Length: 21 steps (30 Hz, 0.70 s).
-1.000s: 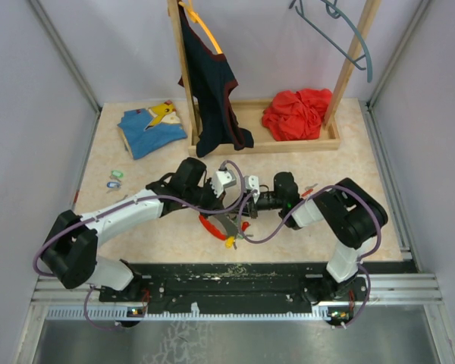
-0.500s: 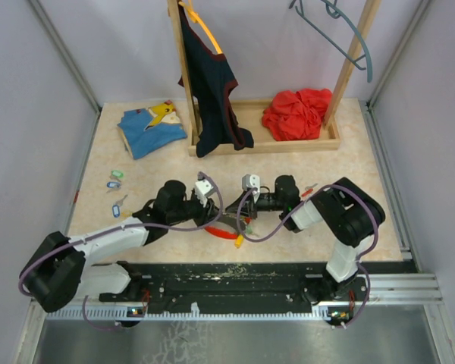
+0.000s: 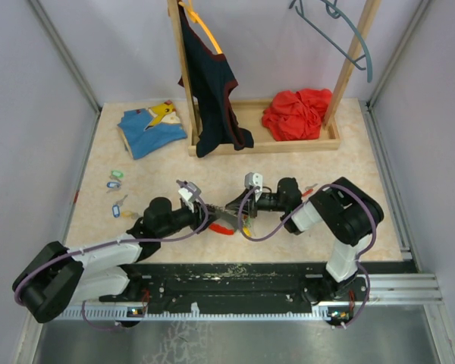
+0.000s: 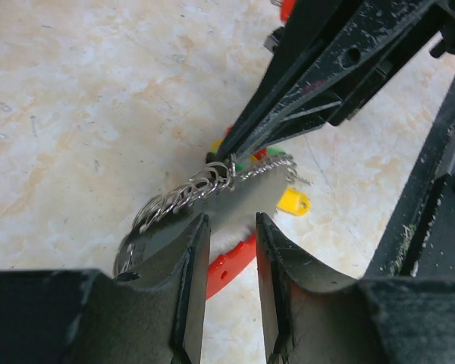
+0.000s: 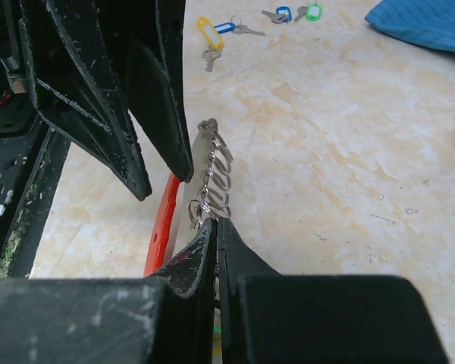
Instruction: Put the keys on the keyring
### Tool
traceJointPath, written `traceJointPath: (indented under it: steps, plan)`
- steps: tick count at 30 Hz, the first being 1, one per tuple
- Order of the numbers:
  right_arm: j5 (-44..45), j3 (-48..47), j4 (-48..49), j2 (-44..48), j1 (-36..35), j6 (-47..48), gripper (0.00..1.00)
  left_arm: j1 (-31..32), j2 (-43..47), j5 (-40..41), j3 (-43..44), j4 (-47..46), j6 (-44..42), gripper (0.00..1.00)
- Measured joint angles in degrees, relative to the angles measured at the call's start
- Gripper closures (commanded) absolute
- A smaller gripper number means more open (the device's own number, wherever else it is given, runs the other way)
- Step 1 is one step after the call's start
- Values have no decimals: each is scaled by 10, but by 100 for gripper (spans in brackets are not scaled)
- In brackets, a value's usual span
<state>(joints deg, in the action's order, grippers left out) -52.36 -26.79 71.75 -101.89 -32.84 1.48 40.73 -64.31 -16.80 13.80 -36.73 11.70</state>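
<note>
The keyring (image 5: 214,178) is a short chain of silver rings. My right gripper (image 5: 214,221) is shut on its near end, and in the left wrist view it pinches the keyring (image 4: 189,189) from the upper right. A yellow tag (image 4: 293,201) hangs beside it, with bits of green and red behind. My left gripper (image 4: 231,220) stands open just short of the chain's far end, nothing between its fingers. In the top view both grippers meet at the table's middle front, left gripper (image 3: 212,214) and right gripper (image 3: 239,211). Loose keys (image 3: 115,182) with green, blue and yellow tags lie far left; the same keys (image 5: 224,30) show again in the right wrist view.
A red plastic arc (image 3: 226,230) hangs under the grippers. A wooden rack (image 3: 262,140) at the back carries a dark shirt (image 3: 212,83) and a red cloth (image 3: 296,114). A blue cloth (image 3: 152,129) lies back left. The black front rail (image 3: 235,273) is close.
My left gripper has opened and let go of the chain, and the left arm has swung toward the near left. The right gripper keeps its hold in place.
</note>
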Motion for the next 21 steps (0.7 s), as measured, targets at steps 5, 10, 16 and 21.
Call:
traceJointPath:
  steps: [5, 10, 16, 21]
  plan:
    - [20, 10, 14, 0, 0, -14, 100, 0, 0, 40, -1, -9, 12, 62]
    - [50, 21, 15, 2, -5, -22, 100, -1, -4, 33, -10, -59, 13, 62]
    - [109, 40, 25, 6, -31, -32, 100, -1, -45, -6, -61, -176, -12, 62]
    - [162, 66, 53, 6, -55, -41, 100, -1, -92, -28, -76, -247, -55, 61]
